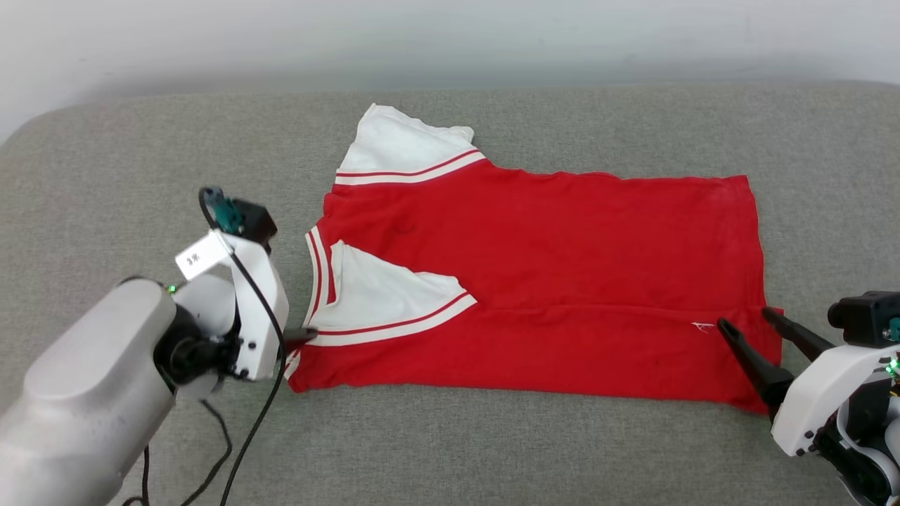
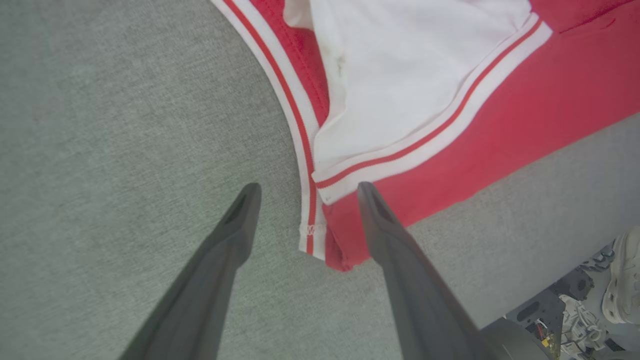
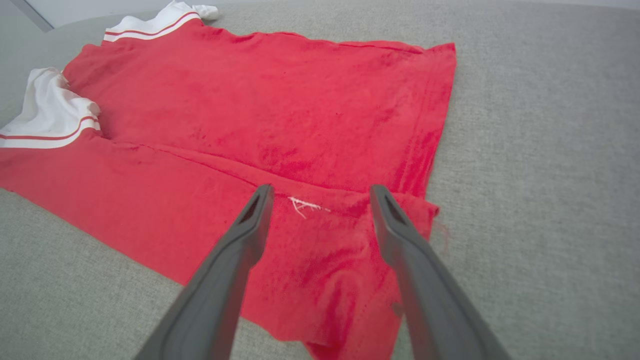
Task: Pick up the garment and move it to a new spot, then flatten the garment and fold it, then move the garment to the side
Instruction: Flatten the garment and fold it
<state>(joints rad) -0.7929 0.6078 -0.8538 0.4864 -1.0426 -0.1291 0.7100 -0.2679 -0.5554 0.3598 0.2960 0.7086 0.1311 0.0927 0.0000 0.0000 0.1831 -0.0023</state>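
The left claw (image 2: 305, 187) and right claw (image 3: 322, 187) gape wide, empty, at opposite ends of the garment (image 1: 548, 274), perhaps touching it.

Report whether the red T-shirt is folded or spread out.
Partly folded. The red white-sleeved T-shirt has its near side turned over the body, near sleeve on top; the far sleeve sticks out.

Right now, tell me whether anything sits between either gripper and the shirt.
Nothing visible does. The left gripper hangs open at the collar-end corner of the garment; the right gripper is open over the hem corner, beside the small white logo.
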